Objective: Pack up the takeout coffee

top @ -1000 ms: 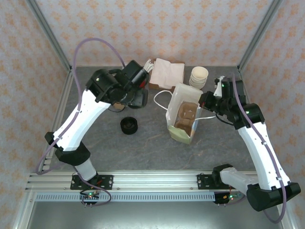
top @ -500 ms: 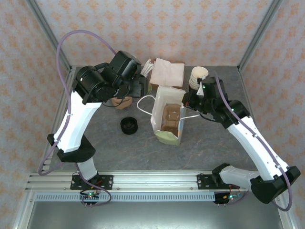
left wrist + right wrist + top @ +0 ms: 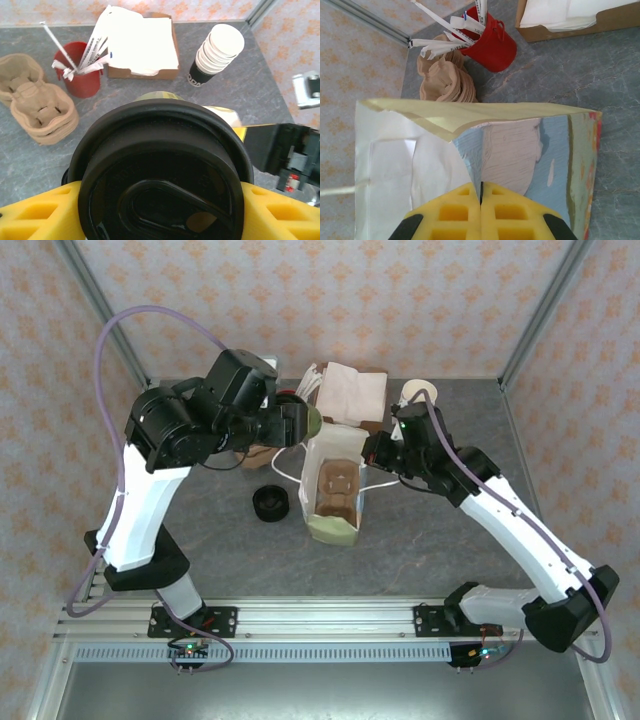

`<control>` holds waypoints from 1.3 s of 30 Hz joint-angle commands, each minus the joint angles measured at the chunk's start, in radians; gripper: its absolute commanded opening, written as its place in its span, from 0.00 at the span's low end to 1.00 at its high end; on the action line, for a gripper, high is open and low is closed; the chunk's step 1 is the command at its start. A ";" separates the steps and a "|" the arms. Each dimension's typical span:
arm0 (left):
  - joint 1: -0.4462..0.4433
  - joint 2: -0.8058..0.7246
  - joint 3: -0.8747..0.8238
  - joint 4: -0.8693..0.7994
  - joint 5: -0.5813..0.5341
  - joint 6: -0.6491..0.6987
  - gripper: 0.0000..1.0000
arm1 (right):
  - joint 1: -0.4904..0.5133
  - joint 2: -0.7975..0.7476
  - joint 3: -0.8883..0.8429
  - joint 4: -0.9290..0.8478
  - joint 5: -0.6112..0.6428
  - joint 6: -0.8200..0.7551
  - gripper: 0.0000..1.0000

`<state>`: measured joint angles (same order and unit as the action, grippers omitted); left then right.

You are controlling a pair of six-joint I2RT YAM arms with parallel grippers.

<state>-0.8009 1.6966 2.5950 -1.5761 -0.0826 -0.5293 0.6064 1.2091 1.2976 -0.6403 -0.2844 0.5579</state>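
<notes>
Takeout coffee sits gripped in the left claw, yellow fingers on both sides near its black lid. It looks light and squashy, so hold it gently up there. The right claw is pinched tight on the paper bag. From above, the bag's mouth gapes just past the left claw; the wrist camera shows the lid close up.

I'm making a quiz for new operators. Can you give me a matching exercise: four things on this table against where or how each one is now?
Things: 1 takeout coffee; 2 paper bag; 3 red pot; 4 cup stack.
States: a holds white wrapped sticks; b right gripper pinches its wall; c right of the napkin box; d in the left gripper.
Pairs: 1-d, 2-b, 3-a, 4-c.
</notes>
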 commanded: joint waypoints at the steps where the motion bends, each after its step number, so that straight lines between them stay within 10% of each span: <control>1: -0.038 -0.016 -0.030 0.083 0.031 0.026 0.64 | 0.006 0.017 0.018 0.038 0.023 0.015 0.00; 39: -0.147 -0.023 -0.625 0.384 -0.006 0.007 0.62 | 0.007 -0.202 -0.151 0.142 -0.054 0.044 0.00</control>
<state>-0.9371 1.6707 1.9881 -1.2480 -0.0559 -0.5232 0.6064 1.0412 1.1706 -0.5560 -0.3222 0.5858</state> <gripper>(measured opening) 0.649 0.040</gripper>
